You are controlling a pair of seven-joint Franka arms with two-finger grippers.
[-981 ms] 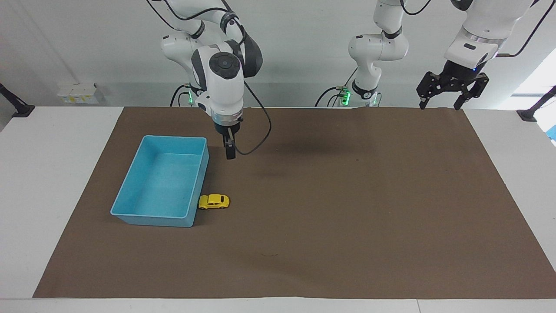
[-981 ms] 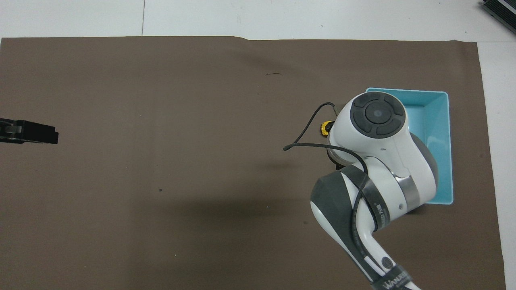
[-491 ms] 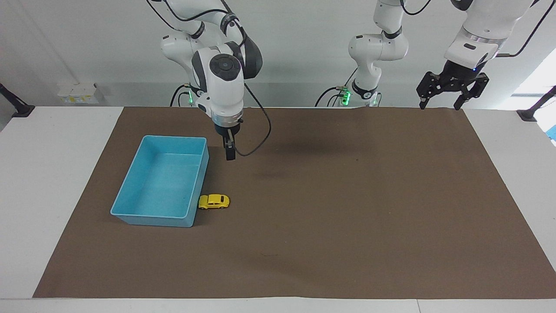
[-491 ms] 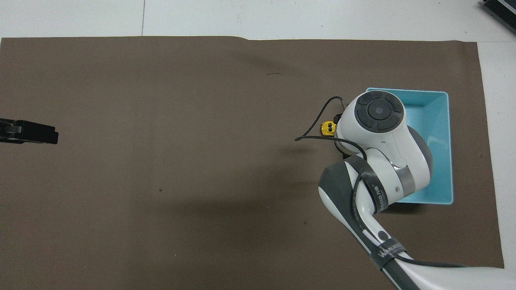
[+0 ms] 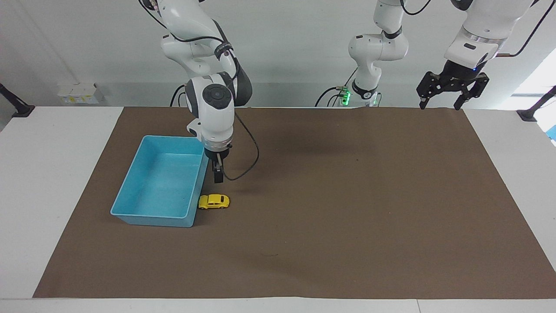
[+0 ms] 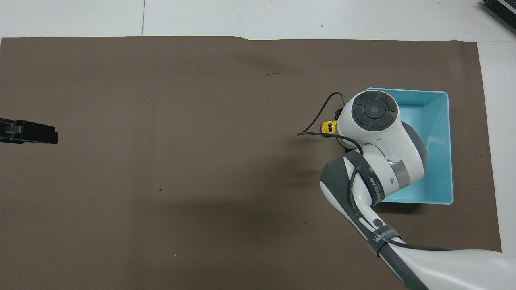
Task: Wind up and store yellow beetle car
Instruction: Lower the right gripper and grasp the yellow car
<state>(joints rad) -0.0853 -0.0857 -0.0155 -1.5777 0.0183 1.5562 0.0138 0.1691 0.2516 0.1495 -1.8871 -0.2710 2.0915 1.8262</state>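
The yellow beetle car (image 5: 213,201) stands on the brown mat, touching the blue bin (image 5: 152,220) at its corner farther from the robots. My right gripper (image 5: 217,176) points straight down, raised a little over the mat just nearer to the robots than the car and beside the bin's wall. It holds nothing. In the overhead view the right wrist covers most of the car (image 6: 327,127) and part of the bin (image 6: 448,145), and hides the gripper. My left gripper (image 5: 438,104) waits open and empty, raised over the left arm's end of the table; it also shows in the overhead view (image 6: 30,133).
The brown mat (image 5: 347,195) covers most of the white table (image 5: 52,165). The bin is empty inside. A black cable (image 5: 245,167) loops from the right wrist over the mat beside the gripper.
My right gripper has come down and moved away from the robots, toward the car along the bin's wall. The car, the bin and the left arm have not moved.
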